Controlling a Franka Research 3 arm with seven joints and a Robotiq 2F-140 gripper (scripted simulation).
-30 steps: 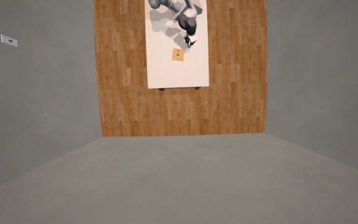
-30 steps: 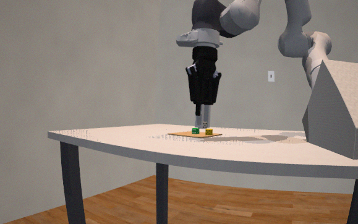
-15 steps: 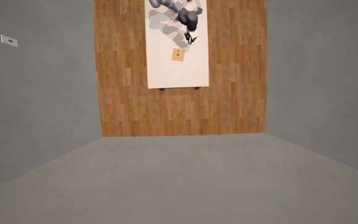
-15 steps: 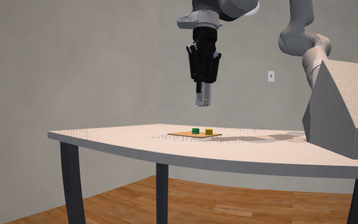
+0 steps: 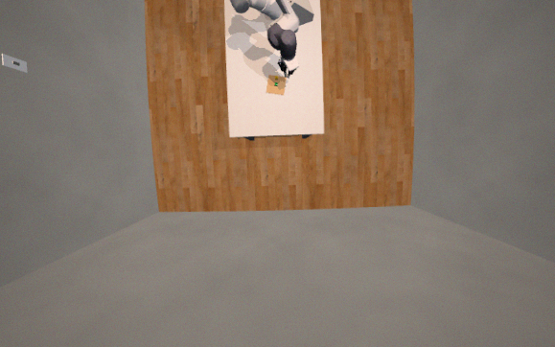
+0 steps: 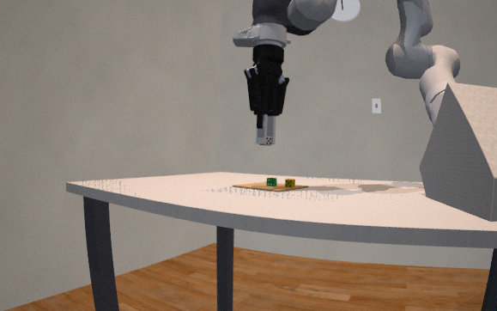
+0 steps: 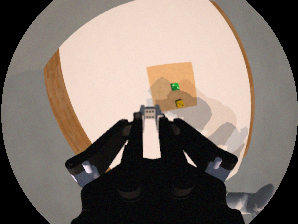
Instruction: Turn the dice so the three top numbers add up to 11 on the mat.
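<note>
— Hand (image 6: 266,138) is high above the counter (image 6: 178,202), nearly closed on a white die (image 6: 268,140).
— And the others?
— Green die (image 6: 271,181) and yellow die (image 6: 289,183) lie on the mat (image 6: 251,185).
— How does it handle?
— I judge it light, stiff and a little slippery; hold two opposite flat faces.

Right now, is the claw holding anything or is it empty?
Holding something: the gripper is shut on a white die, lifted high above the mat, where the green die and yellow die sit.
</note>
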